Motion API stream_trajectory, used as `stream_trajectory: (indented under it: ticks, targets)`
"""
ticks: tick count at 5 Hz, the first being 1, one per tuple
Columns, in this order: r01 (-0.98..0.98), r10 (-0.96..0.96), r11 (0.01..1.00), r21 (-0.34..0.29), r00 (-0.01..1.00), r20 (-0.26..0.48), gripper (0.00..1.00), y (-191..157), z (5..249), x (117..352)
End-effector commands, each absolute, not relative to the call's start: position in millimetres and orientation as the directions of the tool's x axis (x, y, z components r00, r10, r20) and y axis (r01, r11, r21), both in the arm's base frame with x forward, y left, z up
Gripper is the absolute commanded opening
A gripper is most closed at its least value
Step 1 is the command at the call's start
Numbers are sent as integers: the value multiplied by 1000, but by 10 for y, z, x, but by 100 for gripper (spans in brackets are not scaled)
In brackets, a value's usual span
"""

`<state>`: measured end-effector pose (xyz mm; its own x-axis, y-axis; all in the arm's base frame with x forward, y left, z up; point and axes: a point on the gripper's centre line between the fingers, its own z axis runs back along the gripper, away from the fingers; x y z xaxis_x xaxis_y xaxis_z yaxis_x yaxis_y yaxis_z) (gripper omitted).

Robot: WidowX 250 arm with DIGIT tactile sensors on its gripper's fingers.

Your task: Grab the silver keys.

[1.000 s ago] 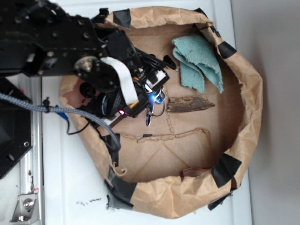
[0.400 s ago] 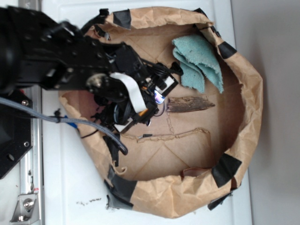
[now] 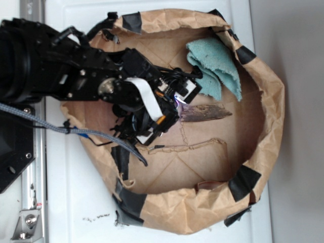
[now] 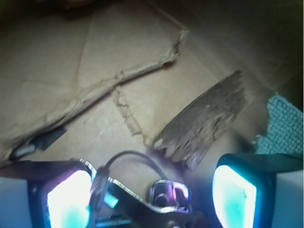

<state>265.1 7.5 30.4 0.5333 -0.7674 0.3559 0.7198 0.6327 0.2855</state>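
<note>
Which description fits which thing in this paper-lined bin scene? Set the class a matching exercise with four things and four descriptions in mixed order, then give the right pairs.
Things:
1. silver keys
2. wood sliver
3. teal cloth
4. gripper

Descriptions:
A. folded and lying by the bin's far wall in the exterior view
B. open, with one glowing pad on each side
C. lying between the two glowing pads
D. brown and splintered, on the paper just beyond the pads

Pairs: 1-C, 2-D, 3-A, 4-B
</note>
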Motion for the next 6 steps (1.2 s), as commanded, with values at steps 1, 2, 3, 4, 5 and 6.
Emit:
stream_trajectory:
  ticks: [1, 2, 3, 4, 5, 6]
  targets:
    - [675, -757, 646, 356, 509, 409, 0, 28, 480, 2765]
    - [679, -753, 652, 338, 523, 400, 0, 19, 516, 2795]
    - [677, -749, 657, 333, 533, 394, 0, 6, 538, 2815]
    - [678, -753, 654, 337, 536, 383, 0, 17, 545, 2799]
    - [683, -755, 653, 326, 555, 350, 0, 46, 651, 2773]
    - [652, -692, 722, 232, 691, 211, 0, 119, 1072, 2912]
